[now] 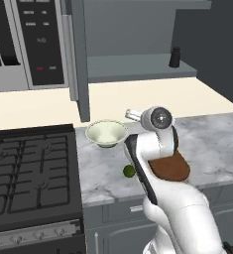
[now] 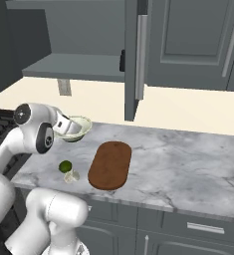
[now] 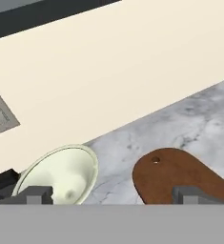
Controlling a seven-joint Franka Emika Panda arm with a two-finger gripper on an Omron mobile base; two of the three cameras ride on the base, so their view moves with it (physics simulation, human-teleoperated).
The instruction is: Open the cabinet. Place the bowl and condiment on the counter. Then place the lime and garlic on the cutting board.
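We have the cabinet (image 1: 138, 49) open, its doors swung wide. The counter (image 2: 178, 159) carries the cutting board (image 2: 110, 165), bare, and the bowl (image 1: 106, 133) sits upright near the stove (image 1: 31, 168). Our claw (image 3: 113, 194) hovers over bowl and board with its fingers spread apart and nothing between them. The shaker (image 1: 175, 56) stands on the shelf, at the right end. The lime (image 2: 65, 166) and garlic (image 2: 71, 176) lie close together near the counter's front edge. Reaching up for the shaker, we judge the arm could clip a door, or tip the narrow bottle with an off-centre pinch.
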